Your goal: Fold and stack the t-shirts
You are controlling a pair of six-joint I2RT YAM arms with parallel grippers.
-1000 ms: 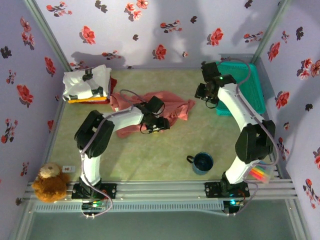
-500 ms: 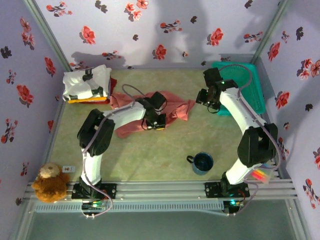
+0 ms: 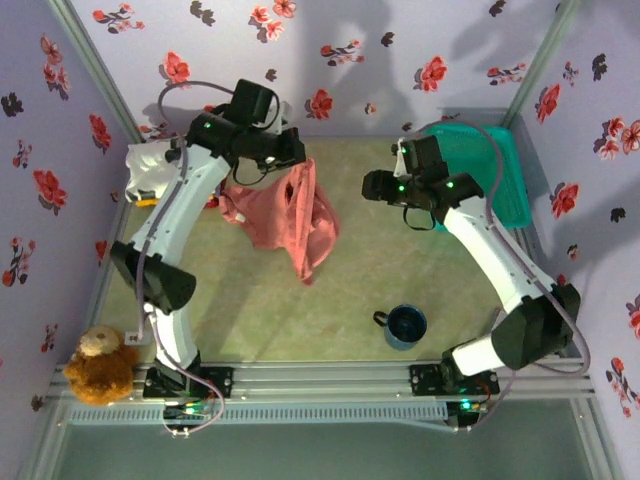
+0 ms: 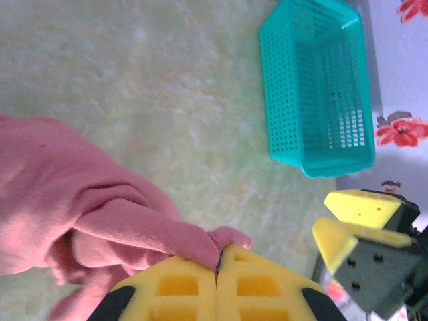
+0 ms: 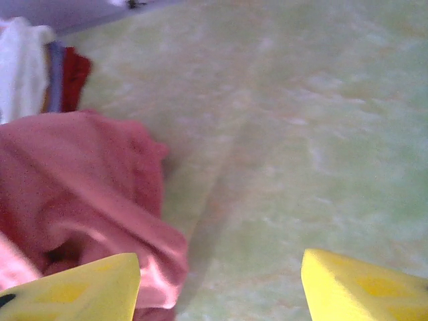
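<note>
Top external view gave us the salmon-pink t-shirt (image 3: 295,215), soft and crumpled, draping in long folds from the raised left pincer (image 3: 292,160) toward the middle of the pale green, marbled tabletop (image 3: 400,270). On the left wrist view that pincer (image 4: 217,259) had its yellow ribbed pads pressed together, with a bunched ridge of the pink cloth (image 4: 100,214) pinched between them.

The right pincer (image 3: 372,186) stood well apart from the shirt, to its right, with its wedge-shaped yellow fingers spread and nothing between them (image 5: 217,281). The cloth (image 5: 80,180) lay beside its left finger.

A stack of folded t-shirts (image 3: 150,168), white on top, sat in the far left corner, partly behind the left arm. The teal mesh basket (image 3: 500,170) hugged the far right edge, and a dark mug (image 3: 405,325) stood near the front. Between the shirt and the mug we saw bare tabletop, closed in by flowered walls (image 3: 350,60).
</note>
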